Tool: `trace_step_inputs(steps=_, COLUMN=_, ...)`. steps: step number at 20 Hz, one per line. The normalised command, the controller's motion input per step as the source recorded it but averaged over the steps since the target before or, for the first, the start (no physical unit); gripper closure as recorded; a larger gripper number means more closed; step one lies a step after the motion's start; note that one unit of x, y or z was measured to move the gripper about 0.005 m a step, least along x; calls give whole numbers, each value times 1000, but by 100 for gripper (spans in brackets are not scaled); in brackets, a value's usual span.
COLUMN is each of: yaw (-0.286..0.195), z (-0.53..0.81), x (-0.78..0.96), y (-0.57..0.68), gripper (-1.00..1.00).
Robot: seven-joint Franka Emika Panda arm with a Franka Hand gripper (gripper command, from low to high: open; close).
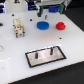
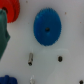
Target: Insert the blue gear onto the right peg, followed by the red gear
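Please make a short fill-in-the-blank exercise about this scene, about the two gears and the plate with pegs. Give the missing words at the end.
1. The blue gear lies on the white table, on the exterior view's ____ of the red gear.
2. The grey plate carries ____ upright pegs.
3. The number of gears already on the right peg is ____.
4. The wider of the two gears is the ____ one.

Missing words: left; two; zero; blue

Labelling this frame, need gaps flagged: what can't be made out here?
- Red gear: wrist view, frame edge cuts most of it.
- Teal shape: wrist view, blurred and edge-cut; hand part or not, unclear.
- Right peg: exterior view, too small to see its tip.
- Arm: exterior view, top edge cuts it; hand open or shut unreadable.
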Motion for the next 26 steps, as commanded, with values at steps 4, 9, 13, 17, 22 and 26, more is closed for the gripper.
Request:
trace_step_inputs(steps=4, yaw=0, z=-464, x=-471, y=36, gripper=-100)
trace_step_inputs(steps=9, yaw=0, z=-411, x=-454, y=-65, gripper=-100)
trace_step_inputs(steps=13, yaw=0, z=-419, x=-336, y=-25, gripper=-100)
trace_step_inputs(steps=17, yaw=0, z=-430, x=-232, y=0, gripper=-100)
trace_step_inputs(steps=22, yaw=0, z=-371, x=-22, y=-14, gripper=-100)
trace_step_inputs(steps=26, yaw=0, z=-316, x=-39, y=0, gripper=100)
